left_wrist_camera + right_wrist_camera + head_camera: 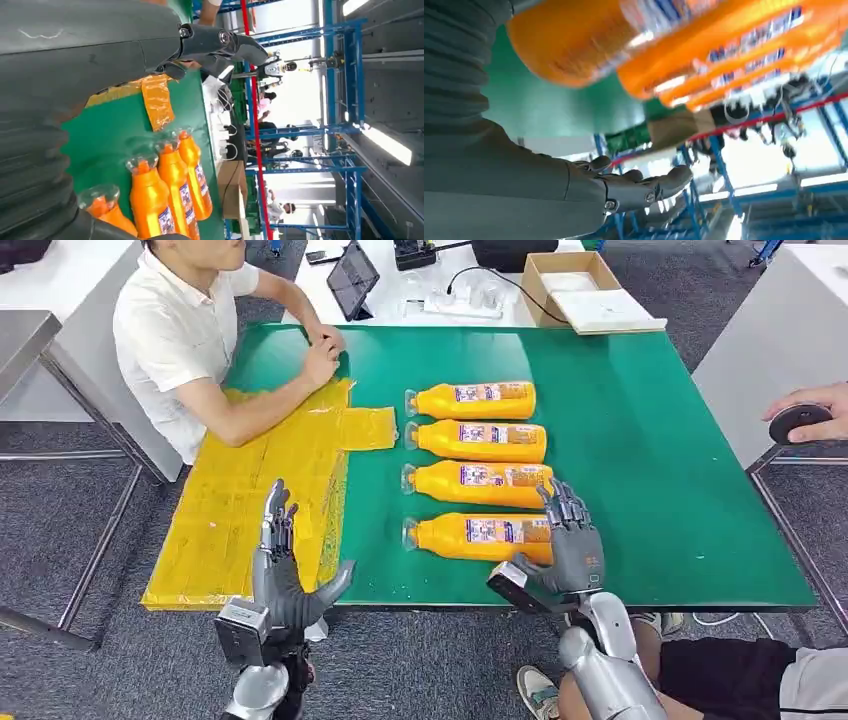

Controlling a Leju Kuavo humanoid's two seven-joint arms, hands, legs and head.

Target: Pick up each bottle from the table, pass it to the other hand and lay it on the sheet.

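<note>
Fingers (566, 508) of the right hand (572, 545): spread, holding nothing, at the base of the nearest bottle (478, 537), lower centre of frame. Bottle: flat on green bench (650, 440), long axis left-right, cap toward yellow sheet (250, 500). Left hand (285, 575): open, empty, farther off.

— What can you see past the left hand (75, 65)?
— Its dark fingers (225, 42) stick out, holding nothing. Behind them is a green tabletop (110, 135) with a crinkly yellow sheet (156, 100).
— And the bottles?
— Four orange bottles (172, 180) lie side by side, clear caps toward the sheet.
</note>
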